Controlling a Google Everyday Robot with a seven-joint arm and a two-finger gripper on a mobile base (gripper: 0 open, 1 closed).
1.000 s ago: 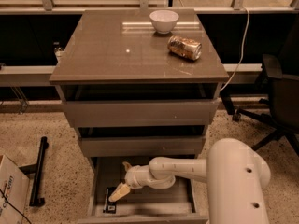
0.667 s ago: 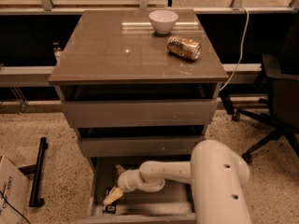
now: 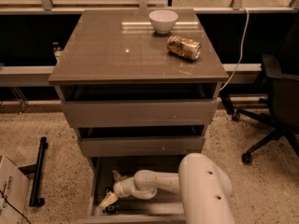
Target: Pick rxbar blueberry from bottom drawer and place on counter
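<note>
The bottom drawer (image 3: 95, 181) is pulled open below two shorter drawers. My white arm reaches down into it from the lower right. My gripper (image 3: 110, 198) is low in the drawer's front-left corner, pointing down and left. A small dark thing (image 3: 110, 209) lies right under its tip against the drawer front. It may be the rxbar blueberry, but it is mostly hidden. The glossy grey-brown counter (image 3: 117, 50) tops the cabinet.
A white bowl (image 3: 163, 20) and a gold can lying on its side (image 3: 184, 47) sit at the counter's back right. A black office chair (image 3: 275, 106) stands to the right. A cardboard box (image 3: 11, 190) and a black bar (image 3: 37, 171) lie on the floor to the left.
My arm has swung left and toward the drawer's front, and the gripper has moved from the drawer's middle-left down into the front-left corner.
</note>
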